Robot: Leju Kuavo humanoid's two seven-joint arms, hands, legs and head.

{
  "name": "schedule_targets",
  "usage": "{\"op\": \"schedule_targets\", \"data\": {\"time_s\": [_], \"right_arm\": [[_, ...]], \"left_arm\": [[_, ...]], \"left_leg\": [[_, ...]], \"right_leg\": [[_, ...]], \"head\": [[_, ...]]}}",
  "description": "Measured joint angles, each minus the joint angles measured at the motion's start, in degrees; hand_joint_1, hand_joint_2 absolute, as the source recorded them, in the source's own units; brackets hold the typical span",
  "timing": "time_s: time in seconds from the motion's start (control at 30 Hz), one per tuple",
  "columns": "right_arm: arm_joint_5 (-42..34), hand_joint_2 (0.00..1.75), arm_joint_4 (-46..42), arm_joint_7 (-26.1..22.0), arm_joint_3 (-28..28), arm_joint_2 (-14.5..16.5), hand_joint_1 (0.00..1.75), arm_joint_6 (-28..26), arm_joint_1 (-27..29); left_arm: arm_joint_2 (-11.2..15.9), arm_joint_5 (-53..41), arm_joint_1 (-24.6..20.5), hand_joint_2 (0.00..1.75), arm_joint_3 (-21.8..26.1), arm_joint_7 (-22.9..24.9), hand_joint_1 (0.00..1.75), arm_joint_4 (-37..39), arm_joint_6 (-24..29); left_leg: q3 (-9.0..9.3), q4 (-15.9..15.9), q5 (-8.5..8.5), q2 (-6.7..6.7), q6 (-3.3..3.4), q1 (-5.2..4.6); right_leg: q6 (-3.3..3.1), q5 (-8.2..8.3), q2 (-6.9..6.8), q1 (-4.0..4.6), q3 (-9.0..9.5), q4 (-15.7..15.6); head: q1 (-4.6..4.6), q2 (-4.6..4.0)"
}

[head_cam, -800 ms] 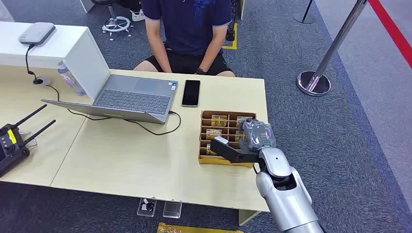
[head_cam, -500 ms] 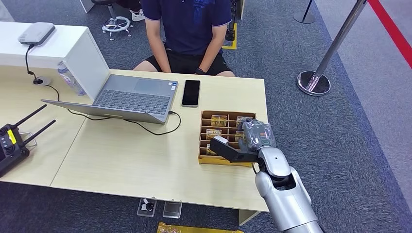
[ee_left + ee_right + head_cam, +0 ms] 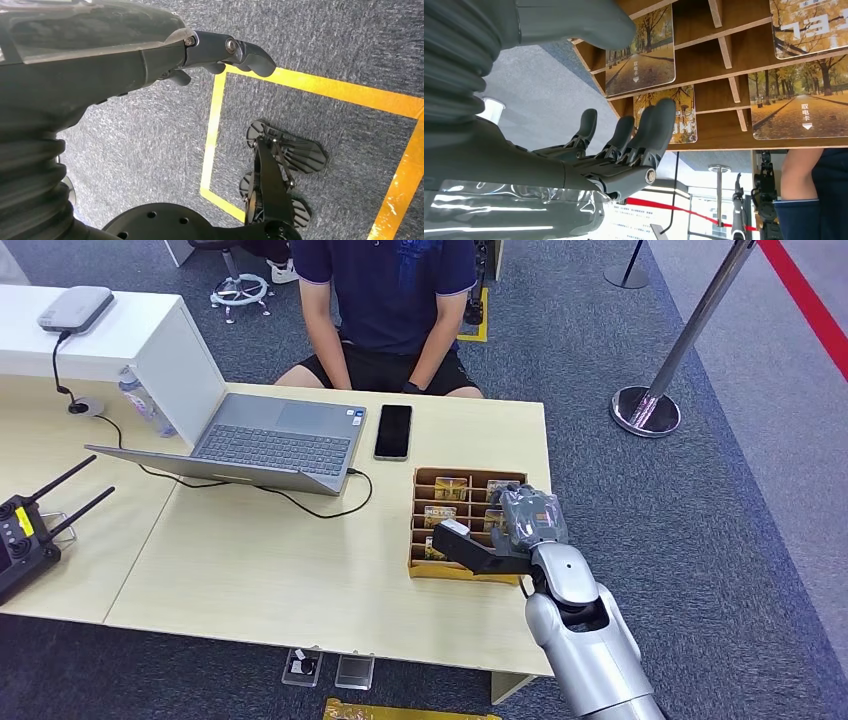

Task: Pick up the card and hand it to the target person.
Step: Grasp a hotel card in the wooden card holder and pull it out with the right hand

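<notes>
So far the task has barely begun: no card has been lifted, and the whole handover is left to do. The right hand (image 3: 497,536) hovers over the near right part of the wooden card box (image 3: 467,476) on the desk (image 3: 280,570), thumb stretched out over the box opposite the fingers. In the right wrist view its fingers (image 3: 646,130) are extended and apart, reaching toward a card (image 3: 641,47) standing in its slot, with nothing held between them and the thumb; whether a fingertip touches a card edge I cannot tell. The cards stand in their compartments, autumn-tree prints facing out. The left hand (image 3: 220,52) hangs beside the body above the carpet, fingers loosely curled and holding nothing. The person (image 3: 390,300) sits across the desk behind the laptop (image 3: 275,440) and phone (image 3: 393,430), hands in the lap. Still ahead, as I judge it: pinching one card, drawing it out, and reaching it across.
</notes>
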Motion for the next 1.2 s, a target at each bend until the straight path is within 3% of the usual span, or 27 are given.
{"op": "schedule_targets", "data": {"time_s": [0.27,0.43,0.83,1.07,1.13,1.2], "right_arm": [[-0.11,1.75,0.00,0.02,0.00,0.00,0.82,0.00,0.00],[-0.14,1.75,0.00,0.02,0.00,0.01,1.03,0.00,0.00],[-0.37,1.75,0.00,0.14,0.00,0.02,0.91,-0.03,-0.10],[-0.37,1.75,-0.02,0.30,0.00,0.02,0.94,-0.02,-0.09],[-0.37,1.75,-0.04,0.34,0.00,0.02,0.99,-0.01,-0.09],[-0.37,1.75,-0.07,0.37,0.00,0.02,1.15,0.02,-0.09]], "left_arm": [[0.09,0.00,0.00,1.75,-0.01,-0.04,0.00,0.00,-0.01],[0.10,0.00,0.00,1.75,0.00,-0.04,0.00,0.00,-0.01],[0.14,0.00,0.00,1.75,-0.01,0.04,0.00,0.00,-0.02],[0.28,0.00,0.00,1.75,-0.01,0.20,0.00,0.00,-0.05],[0.29,0.00,0.00,1.75,-0.01,0.20,0.00,0.00,-0.06],[0.30,0.00,0.00,1.75,0.00,0.20,0.00,0.00,-0.09]], "left_leg": [[0.00,0.00,0.00,0.00,0.00,0.00],[0.00,0.00,0.00,0.00,0.00,0.00],[0.00,0.00,0.01,0.00,-0.01,0.00],[0.00,0.00,0.01,0.00,-0.01,0.00],[0.00,0.00,0.01,0.00,-0.01,0.00],[0.00,0.00,0.01,0.00,-0.01,0.00]], "right_leg": [[0.00,0.00,0.00,0.00,0.00,0.00],[0.00,0.00,0.00,0.00,0.00,0.00],[0.00,0.00,0.00,0.00,0.00,0.00],[0.00,0.00,0.00,0.00,0.00,0.00],[0.00,0.00,0.00,0.00,0.00,0.00],[0.00,0.00,0.00,0.00,0.00,0.00]], "head": [[0.00,0.00],[0.01,0.00],[0.01,0.00],[-0.02,0.00],[-0.01,0.00],[0.00,0.00]]}}
